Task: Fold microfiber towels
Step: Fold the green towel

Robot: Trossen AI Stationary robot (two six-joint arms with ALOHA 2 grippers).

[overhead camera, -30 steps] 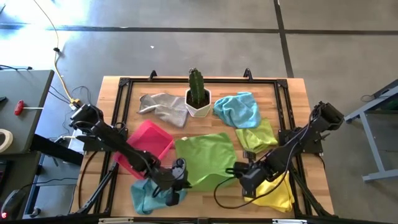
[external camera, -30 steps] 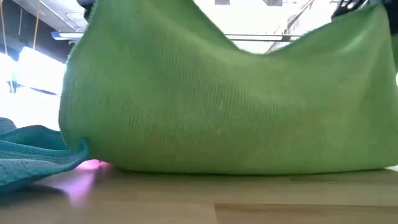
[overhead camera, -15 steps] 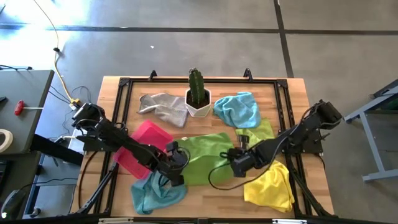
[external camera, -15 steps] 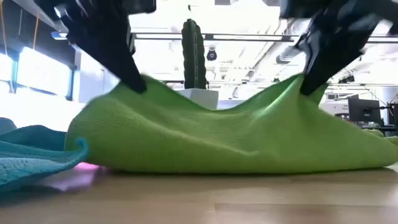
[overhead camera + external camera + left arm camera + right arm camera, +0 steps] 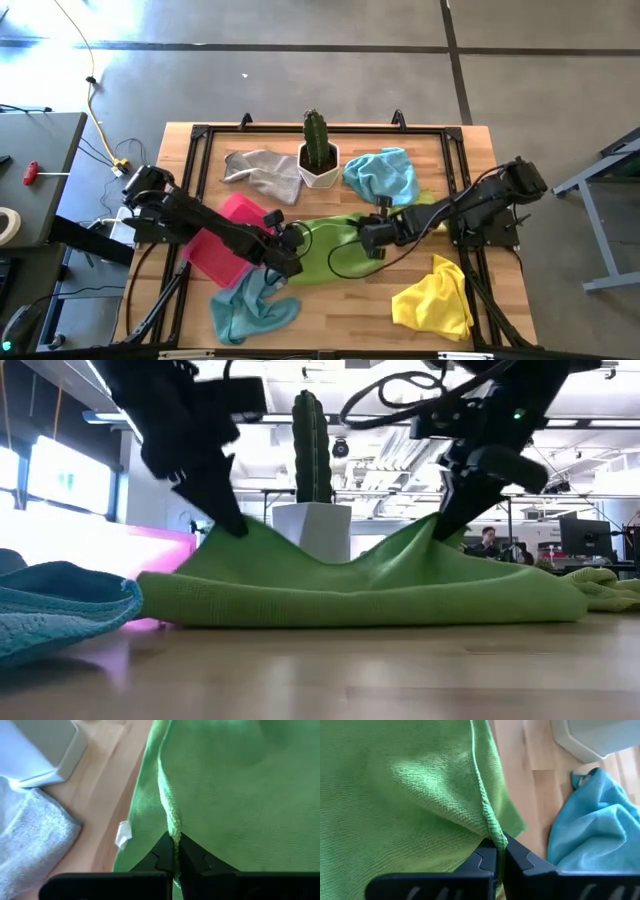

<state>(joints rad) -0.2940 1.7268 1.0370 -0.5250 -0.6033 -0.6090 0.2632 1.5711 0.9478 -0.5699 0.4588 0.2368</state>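
Observation:
A lime green microfiber towel (image 5: 325, 250) lies folded over on the middle of the table. It rises in two peaks to my grippers in the low view (image 5: 380, 585). My left gripper (image 5: 288, 243) is shut on its left peak (image 5: 235, 525). My right gripper (image 5: 368, 240) is shut on its right peak (image 5: 440, 530). Other towels lie loose: grey (image 5: 262, 172) and light blue (image 5: 383, 175) at the far side, teal (image 5: 250, 310) and yellow (image 5: 435, 300) at the near side. My left gripper pinches the green towel's hemmed edge (image 5: 172, 827) between its two fingertips, slanting down from above. The cloth is drawn up to the fingers in a small peak and the remainder lies on the table. How many layers it holds cannot be told. My right gripper pinches the same towel's hemmed edge (image 5: 490, 827) between its two fingertips, slanting down from above. The cloth rises in a peak to the fingers, sags slack between the two grippers, and otherwise lies on the table.
A cactus in a white pot (image 5: 319, 160) stands just beyond the green towel. A pink tray (image 5: 232, 235) lies under my left arm. Another lime towel (image 5: 425, 212) lies under my right arm. A black rail frame (image 5: 200, 140) borders the table.
Both grippers, still shut on the green towel, have gone toward the table's far edge and down, tipping more steeply downward. The towel's near edge, first held high, has been carried over its far part. It now lies folded over, low on the table.

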